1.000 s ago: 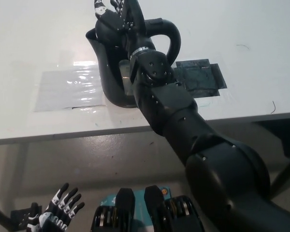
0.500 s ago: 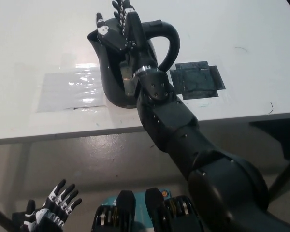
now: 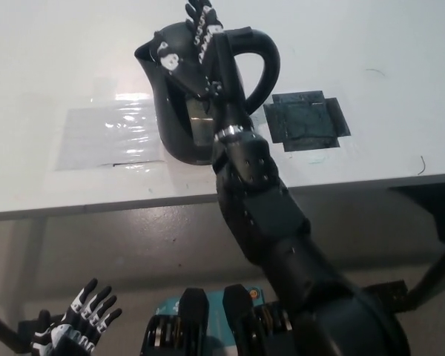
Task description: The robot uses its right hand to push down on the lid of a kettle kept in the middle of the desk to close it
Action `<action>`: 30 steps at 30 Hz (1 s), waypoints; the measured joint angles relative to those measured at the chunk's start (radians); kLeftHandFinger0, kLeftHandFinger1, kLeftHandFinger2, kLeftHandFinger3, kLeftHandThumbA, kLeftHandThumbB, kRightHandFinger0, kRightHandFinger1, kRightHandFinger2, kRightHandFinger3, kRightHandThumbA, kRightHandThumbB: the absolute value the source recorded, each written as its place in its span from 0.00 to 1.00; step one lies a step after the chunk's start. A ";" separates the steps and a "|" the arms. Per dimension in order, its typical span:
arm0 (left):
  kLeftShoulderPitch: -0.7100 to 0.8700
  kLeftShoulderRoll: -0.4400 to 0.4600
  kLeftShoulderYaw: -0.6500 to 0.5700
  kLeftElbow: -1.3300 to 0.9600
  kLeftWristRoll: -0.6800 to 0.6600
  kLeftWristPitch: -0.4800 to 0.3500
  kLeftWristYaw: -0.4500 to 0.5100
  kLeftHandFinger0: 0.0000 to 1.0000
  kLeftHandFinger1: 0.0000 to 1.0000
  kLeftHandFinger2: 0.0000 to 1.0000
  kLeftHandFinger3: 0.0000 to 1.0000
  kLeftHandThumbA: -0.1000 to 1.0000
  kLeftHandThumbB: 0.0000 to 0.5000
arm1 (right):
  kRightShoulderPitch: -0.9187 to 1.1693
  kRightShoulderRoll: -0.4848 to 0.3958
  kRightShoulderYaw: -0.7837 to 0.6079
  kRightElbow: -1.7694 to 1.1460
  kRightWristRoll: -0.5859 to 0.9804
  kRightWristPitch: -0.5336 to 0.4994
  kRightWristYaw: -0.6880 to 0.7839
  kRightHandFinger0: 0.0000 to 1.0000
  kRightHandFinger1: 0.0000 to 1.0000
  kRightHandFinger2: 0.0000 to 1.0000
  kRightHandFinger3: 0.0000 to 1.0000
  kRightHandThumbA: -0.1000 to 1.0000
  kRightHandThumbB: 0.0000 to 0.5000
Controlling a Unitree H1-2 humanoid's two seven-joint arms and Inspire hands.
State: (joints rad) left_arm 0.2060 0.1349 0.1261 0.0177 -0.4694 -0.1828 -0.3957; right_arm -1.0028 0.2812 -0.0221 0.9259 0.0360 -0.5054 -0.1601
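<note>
A black kettle (image 3: 179, 122) with a looping handle (image 3: 265, 65) stands in the middle of the white desk (image 3: 386, 111). My black right hand (image 3: 194, 52) lies flat on top of the kettle, fingers spread and pointing away from me, covering the lid so I cannot see how it sits. The right arm (image 3: 259, 193) rises from the bottom right and hides part of the kettle body. My white left hand (image 3: 74, 326) rests at the lower left, below the desk edge, with its fingers apart and holding nothing.
A clear plastic sheet (image 3: 107, 137) lies on the desk left of the kettle. A dark square patch (image 3: 305, 120) lies right of it. The desk's front edge (image 3: 96, 206) runs across the middle, with grey floor below.
My right hand has drawn back toward me over the kettle's top. The left hand has stayed at the lower left.
</note>
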 measured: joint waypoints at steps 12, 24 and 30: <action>0.001 0.000 0.000 0.001 0.002 0.004 0.000 1.00 1.00 1.00 1.00 1.00 0.99 | 0.242 -0.040 0.070 -0.433 -0.009 0.092 0.024 1.00 1.00 1.00 1.00 0.65 0.57; 0.001 0.000 0.002 0.008 0.002 0.010 0.000 1.00 1.00 1.00 1.00 1.00 1.00 | 0.503 -0.216 0.105 -0.865 -0.007 0.190 0.060 1.00 1.00 1.00 1.00 0.60 0.49; 0.002 0.000 0.011 0.009 0.001 0.011 0.000 1.00 1.00 1.00 1.00 1.00 1.00 | 0.673 -0.328 0.107 -1.078 0.002 0.238 0.076 1.00 1.00 1.00 1.00 0.38 0.73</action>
State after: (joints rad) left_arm 0.2080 0.1353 0.1374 0.0263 -0.4681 -0.1715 -0.3952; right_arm -0.3294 -0.0469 0.0847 -0.1525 0.0383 -0.2675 -0.0841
